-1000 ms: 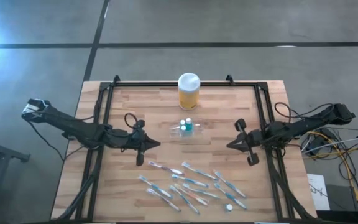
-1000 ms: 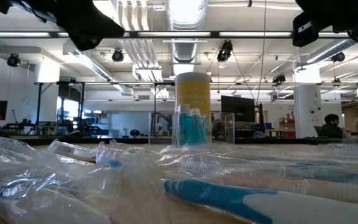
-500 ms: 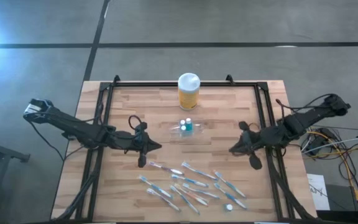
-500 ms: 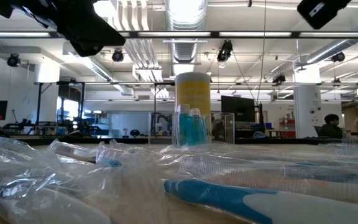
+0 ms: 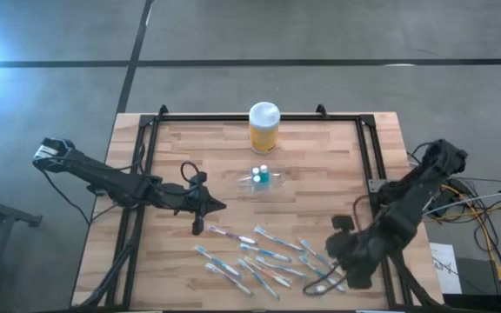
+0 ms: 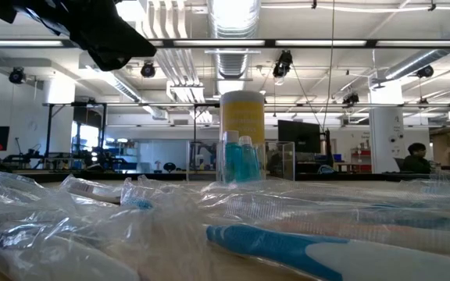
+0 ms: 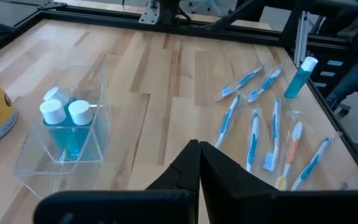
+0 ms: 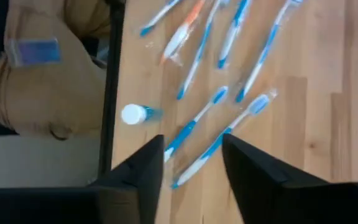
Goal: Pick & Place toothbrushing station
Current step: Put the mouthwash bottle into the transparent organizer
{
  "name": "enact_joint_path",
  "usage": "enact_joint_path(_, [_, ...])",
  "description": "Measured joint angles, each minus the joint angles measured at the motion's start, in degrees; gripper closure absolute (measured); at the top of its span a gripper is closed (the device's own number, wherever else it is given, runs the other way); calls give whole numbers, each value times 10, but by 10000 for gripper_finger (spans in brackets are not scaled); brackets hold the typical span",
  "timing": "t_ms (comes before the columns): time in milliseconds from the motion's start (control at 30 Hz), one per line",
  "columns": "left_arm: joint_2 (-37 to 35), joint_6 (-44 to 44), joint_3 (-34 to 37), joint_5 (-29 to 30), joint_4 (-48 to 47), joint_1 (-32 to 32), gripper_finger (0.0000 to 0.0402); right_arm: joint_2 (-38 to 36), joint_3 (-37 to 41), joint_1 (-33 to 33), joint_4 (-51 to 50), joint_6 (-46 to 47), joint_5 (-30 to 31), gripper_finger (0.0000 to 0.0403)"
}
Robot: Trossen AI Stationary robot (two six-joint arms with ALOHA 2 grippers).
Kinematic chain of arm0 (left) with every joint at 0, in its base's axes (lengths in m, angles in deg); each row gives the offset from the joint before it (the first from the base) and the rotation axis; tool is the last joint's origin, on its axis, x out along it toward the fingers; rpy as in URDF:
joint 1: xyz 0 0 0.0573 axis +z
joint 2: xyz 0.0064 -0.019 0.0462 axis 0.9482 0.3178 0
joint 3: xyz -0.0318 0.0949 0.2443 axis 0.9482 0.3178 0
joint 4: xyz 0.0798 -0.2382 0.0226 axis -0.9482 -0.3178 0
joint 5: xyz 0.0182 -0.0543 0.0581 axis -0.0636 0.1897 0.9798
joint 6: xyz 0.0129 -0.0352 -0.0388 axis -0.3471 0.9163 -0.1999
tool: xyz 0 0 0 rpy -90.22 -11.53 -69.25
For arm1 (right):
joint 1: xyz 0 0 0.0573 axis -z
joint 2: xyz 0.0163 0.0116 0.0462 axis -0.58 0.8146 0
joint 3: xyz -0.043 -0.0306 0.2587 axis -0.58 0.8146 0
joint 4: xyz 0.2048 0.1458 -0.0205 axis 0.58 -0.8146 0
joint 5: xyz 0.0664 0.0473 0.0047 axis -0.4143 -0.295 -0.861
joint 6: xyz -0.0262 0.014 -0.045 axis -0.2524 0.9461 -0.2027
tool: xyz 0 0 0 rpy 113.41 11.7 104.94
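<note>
While the toothbrushing station (image 5: 260,178) sits mid-table, the right gripper (image 8: 191,163), fingers parted and empty, hovers over the toothbrushes (image 5: 268,257) at five o'clock; the left gripper (image 7: 199,163), closed, waits at nine. Wooden table (image 5: 320,156); workshop beyond.

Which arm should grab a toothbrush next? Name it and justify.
Right. The right gripper hovers open directly above the loose toothbrushes near the table's front edge, while the left gripper, fingers shut, waits farther back, beside the clear holder.
</note>
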Motion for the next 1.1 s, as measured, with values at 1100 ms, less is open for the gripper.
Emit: enact_joint_path(1100, [0,-50,1,-13,-1,0,389,263,-143,-39,-6,-40,-2,169])
